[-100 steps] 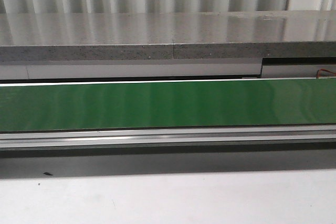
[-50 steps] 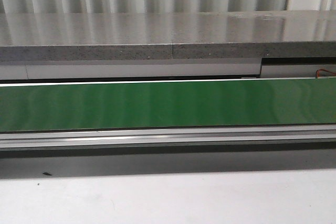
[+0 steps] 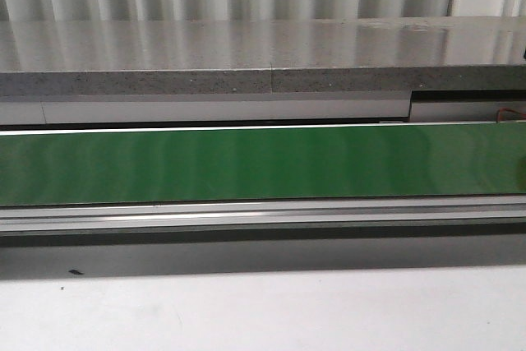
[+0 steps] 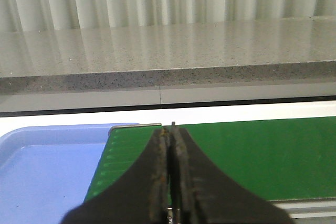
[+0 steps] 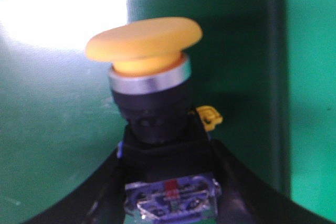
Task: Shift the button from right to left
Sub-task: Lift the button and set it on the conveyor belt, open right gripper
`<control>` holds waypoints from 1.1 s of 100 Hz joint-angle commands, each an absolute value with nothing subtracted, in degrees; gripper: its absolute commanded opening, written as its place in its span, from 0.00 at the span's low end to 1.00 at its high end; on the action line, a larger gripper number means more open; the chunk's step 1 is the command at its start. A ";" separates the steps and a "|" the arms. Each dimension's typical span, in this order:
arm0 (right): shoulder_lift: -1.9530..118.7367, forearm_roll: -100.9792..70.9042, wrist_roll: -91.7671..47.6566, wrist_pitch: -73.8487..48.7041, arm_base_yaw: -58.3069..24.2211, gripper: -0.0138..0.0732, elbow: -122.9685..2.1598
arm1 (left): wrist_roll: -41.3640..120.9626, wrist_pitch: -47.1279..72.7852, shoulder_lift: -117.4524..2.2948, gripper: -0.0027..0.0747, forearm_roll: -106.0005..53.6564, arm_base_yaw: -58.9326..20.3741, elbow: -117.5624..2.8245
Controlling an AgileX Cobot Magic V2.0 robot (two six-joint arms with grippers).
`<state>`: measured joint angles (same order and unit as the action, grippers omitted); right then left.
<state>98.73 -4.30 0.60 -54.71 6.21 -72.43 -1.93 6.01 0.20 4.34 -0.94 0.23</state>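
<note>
on my left wrist camera the left gripper (image 4: pixel 169 179) has its two dark fingers (image 4: pixel 157 182) pressed flat together, nothing between them. past the tips i see a pale blue tray (image 4: pixel 47 171) on the left, touching the end of the green belt (image 4: pixel 252 156). a grey speckled counter (image 4: pixel 168 51) runs along the far side, with white corrugated panels behind it.

my front camera shows only the green belt crossing the whole frame, its metal rail (image 3: pixel 263 218) on the near edge and the white table (image 3: pixel 263 310) nearest me; neither arm shows there.

over on the right, the right gripper (image 5: pixel 170 192) is clamped on the button (image 5: pixel 149 72) by its lower block. the yellow cap points away from the fingers, green belt surface behind it. i can't tell whether it is lifted or resting.
</note>
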 commanded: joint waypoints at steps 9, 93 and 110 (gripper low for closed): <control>98.90 -4.17 1.13 -53.27 6.18 0.49 -73.84 | -2.14 1.60 2.06 0.01 4.34 -1.52 2.36; 71.24 -3.45 -3.14 -38.55 -5.10 0.48 -55.15 | -2.14 1.60 2.06 0.01 4.34 -1.52 2.36; 61.94 -3.22 -3.18 -33.56 -5.10 0.12 -48.30 | -2.14 1.60 2.06 0.01 4.34 -1.52 2.36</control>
<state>67.22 -3.95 -2.29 -38.91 -5.09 -49.71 -1.93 6.01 0.20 4.34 -0.94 0.23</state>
